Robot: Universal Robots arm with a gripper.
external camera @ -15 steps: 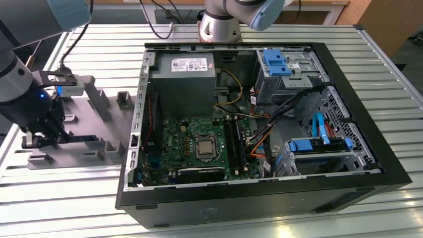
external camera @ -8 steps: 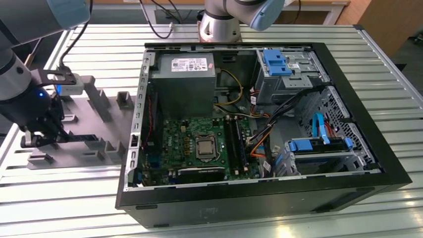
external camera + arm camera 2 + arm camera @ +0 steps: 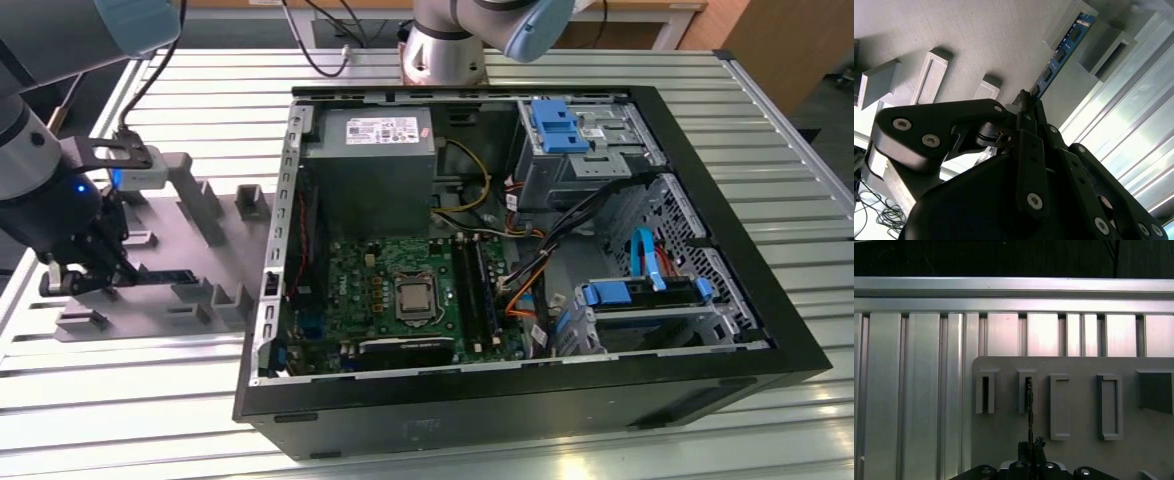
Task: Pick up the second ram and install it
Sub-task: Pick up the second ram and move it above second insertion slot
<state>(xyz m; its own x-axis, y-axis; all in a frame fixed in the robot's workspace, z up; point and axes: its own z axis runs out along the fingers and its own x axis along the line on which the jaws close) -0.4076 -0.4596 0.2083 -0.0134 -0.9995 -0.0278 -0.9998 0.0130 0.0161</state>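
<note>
The second ram (image 3: 1064,46) is a thin bluish-green stick with black chips, running from my fingertips to a raised slot on the grey fixture plate (image 3: 979,35). In the first wrist view the ram (image 3: 1029,410) shows edge-on as a thin dark line, its far end in a slotted holder (image 3: 1027,390). My gripper (image 3: 1026,100) is shut on the near end of the stick; it also shows in the first wrist view (image 3: 1030,449). In the exterior view the gripper (image 3: 80,272) hangs low over the fixture plate (image 3: 174,300), at that view's left, outside the computer case.
The open computer case (image 3: 534,400) lies in the middle, with the motherboard's long black memory slots (image 3: 470,285) beside the processor socket (image 3: 412,297). Loose cables (image 3: 534,280) and blue drive latches (image 3: 641,292) sit at its right. Other grey holder blocks (image 3: 1108,405) stand on the plate.
</note>
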